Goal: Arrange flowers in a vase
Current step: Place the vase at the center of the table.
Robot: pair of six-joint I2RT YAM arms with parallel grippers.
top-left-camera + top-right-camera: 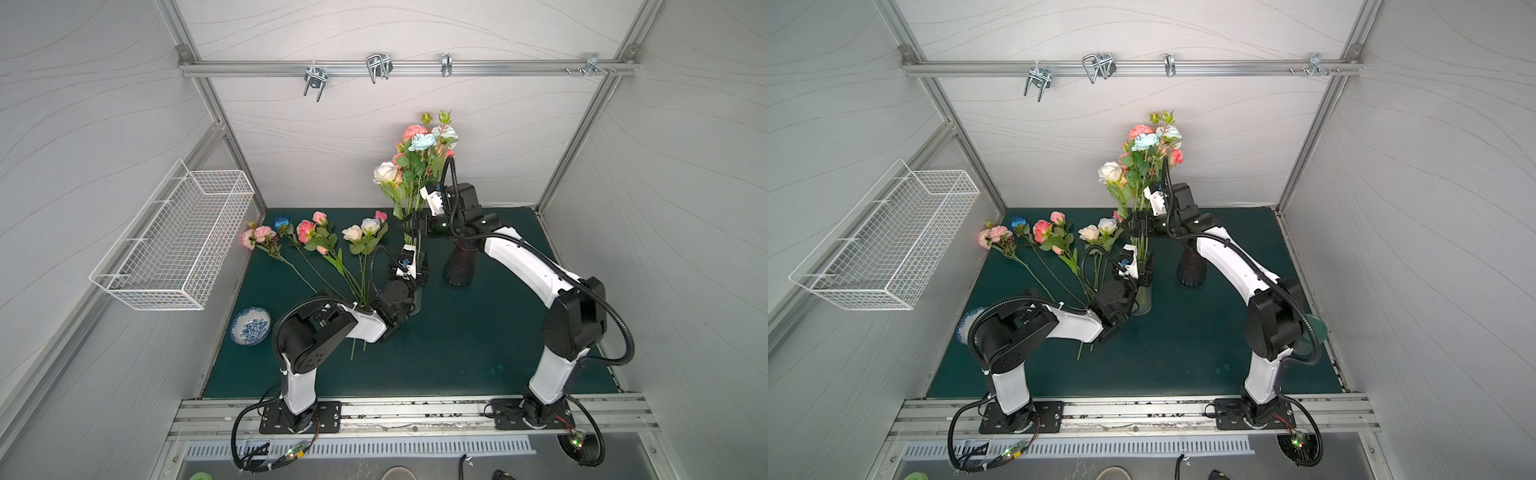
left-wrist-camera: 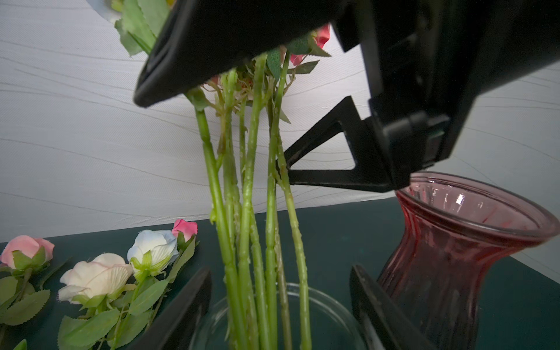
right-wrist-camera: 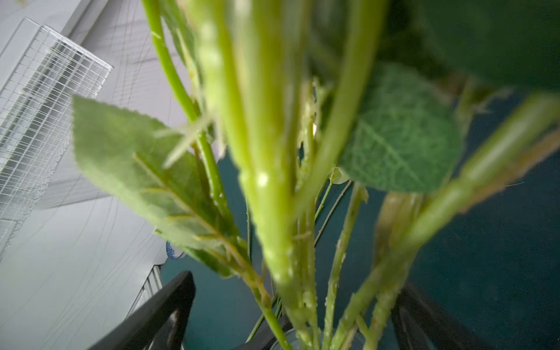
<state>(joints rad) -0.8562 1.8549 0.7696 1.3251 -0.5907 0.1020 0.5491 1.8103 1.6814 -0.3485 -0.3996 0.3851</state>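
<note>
Left arm: elbow bent, low; gripper (image 1: pixel 409 272) clamped on vase (image 1: pixel 1144 299). Right arm: raised, reaching inward; gripper (image 1: pixel 409 226) spread wide.

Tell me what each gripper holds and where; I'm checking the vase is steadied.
The left gripper clasps the clear vase just below its rim. The right gripper stands open around the stems above it, clamping nothing.

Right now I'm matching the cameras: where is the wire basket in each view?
In a top view: wire basket on the left wall.
In a top view: same wall.
Left wrist: not in it.
Right wrist: on the wall beyond the stems.
Shared landmark: the green stems.
</note>
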